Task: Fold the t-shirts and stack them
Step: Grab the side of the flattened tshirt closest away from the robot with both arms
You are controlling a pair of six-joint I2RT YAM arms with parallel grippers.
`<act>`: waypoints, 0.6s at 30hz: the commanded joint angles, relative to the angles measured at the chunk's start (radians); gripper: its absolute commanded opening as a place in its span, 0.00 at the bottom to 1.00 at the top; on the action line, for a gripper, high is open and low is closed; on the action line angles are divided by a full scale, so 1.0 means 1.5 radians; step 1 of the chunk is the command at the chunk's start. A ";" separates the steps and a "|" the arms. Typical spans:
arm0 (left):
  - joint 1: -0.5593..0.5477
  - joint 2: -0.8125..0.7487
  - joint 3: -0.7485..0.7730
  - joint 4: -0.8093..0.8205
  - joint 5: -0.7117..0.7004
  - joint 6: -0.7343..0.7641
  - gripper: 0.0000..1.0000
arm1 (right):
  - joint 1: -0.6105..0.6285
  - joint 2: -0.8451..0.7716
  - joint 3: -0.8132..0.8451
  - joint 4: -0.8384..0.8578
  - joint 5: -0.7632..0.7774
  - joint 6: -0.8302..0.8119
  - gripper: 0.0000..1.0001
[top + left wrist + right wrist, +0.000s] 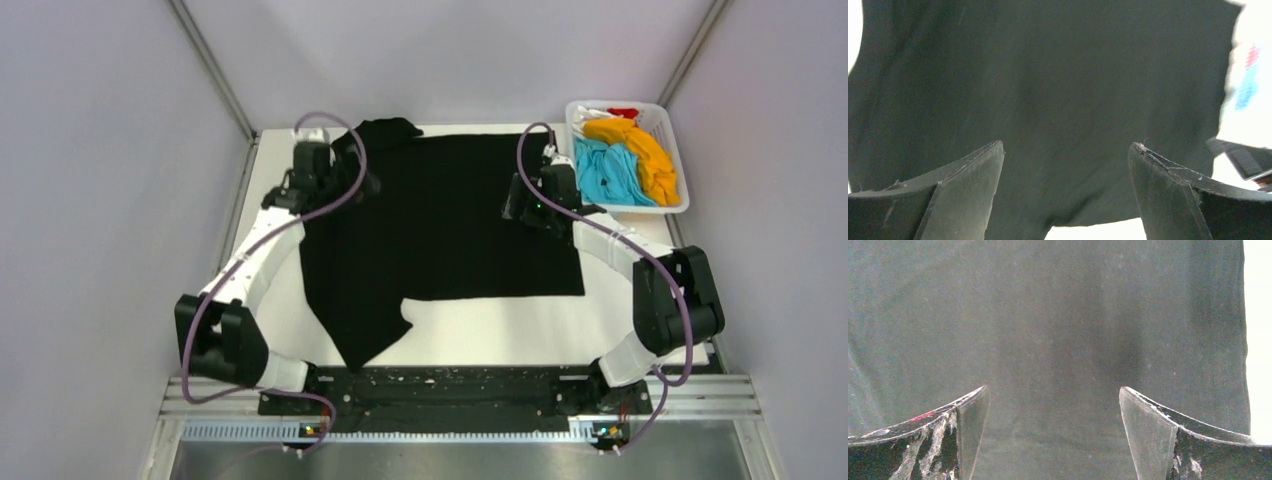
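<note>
The large black t-shirt (pixel 440 215) lies spread on the white table, one sleeve (pixel 385 130) at the far left and a corner hanging toward the near edge. My left gripper (pixel 318 165) is over its far-left part, open and empty, with black cloth (pixel 1058 90) below the fingers. My right gripper (pixel 540 195) is over its far-right edge, open and empty above black cloth (pixel 1048 320). The orange (pixel 640 150), sky-blue (pixel 608 172), white (pixel 590 115) and red (pixel 625 113) t-shirts lie crumpled in the basket.
The white plastic basket (pixel 683 175) stands at the table's far-right corner. The white table (pixel 500 325) shows bare near the front edge. Grey walls close in on both sides. A black rail (pixel 450 385) runs between the arm bases.
</note>
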 commanded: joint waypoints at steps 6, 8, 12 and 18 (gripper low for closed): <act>-0.136 -0.293 -0.364 -0.305 -0.157 -0.159 0.95 | 0.007 -0.033 -0.034 0.042 -0.022 -0.029 0.99; -0.165 -0.377 -0.428 -0.312 -0.144 -0.214 0.94 | 0.007 -0.032 -0.034 0.042 -0.029 -0.029 0.99; -0.200 -0.499 -0.536 -0.335 -0.093 -0.302 0.89 | 0.007 -0.034 -0.040 0.042 -0.027 -0.028 0.99; -0.240 -0.500 -0.553 -0.403 -0.092 -0.325 0.79 | 0.007 -0.048 -0.048 0.042 -0.017 -0.026 0.99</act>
